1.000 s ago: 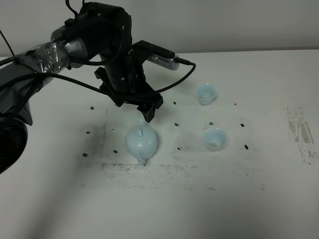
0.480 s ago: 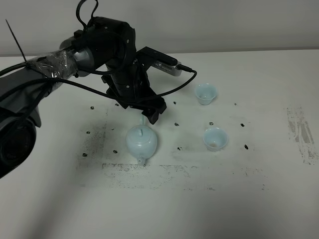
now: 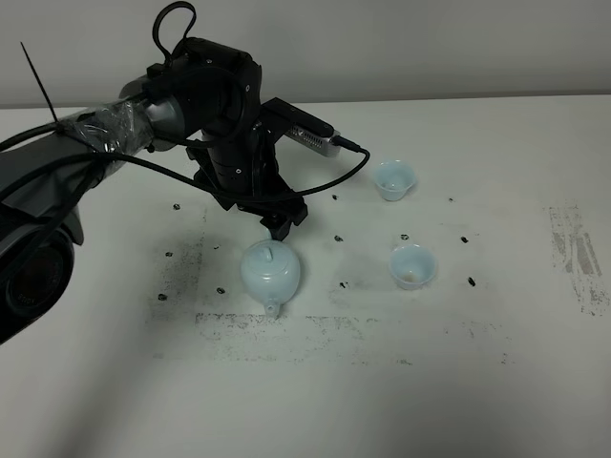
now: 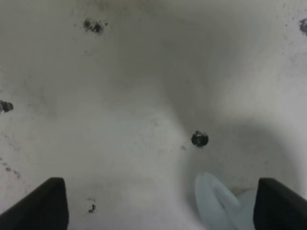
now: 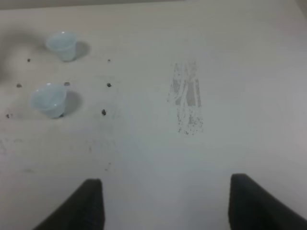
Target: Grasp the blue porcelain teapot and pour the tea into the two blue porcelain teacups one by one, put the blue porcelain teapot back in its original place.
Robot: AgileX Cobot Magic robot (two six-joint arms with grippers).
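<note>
The blue porcelain teapot [image 3: 271, 274] stands on the white table [image 3: 496, 382], spout toward the front edge. My left gripper [image 3: 277, 227] hangs just behind and above it, at the handle. In the left wrist view the left gripper [image 4: 163, 211] is open. The teapot's pale loop handle [image 4: 216, 201] shows between the fingers, close to one fingertip [image 4: 280, 203]. The two blue porcelain teacups stand to the right, one farther back [image 3: 394, 178] and one nearer [image 3: 412, 265]. The right wrist view shows both, the far cup [image 5: 62, 45] and the near cup [image 5: 49, 99]. The right gripper [image 5: 170, 206] is open and empty, off to their right.
Black specks and grey scuff marks dot the table around the teapot and cups, with a smear [image 3: 573, 253] at the right. A black cable [image 3: 339, 164] loops from the left wrist camera [image 3: 305, 129] toward the far cup.
The left arm has turned a little and dropped, bringing its gripper closer to the teapot's handle. The teapot and the cups have not moved.
</note>
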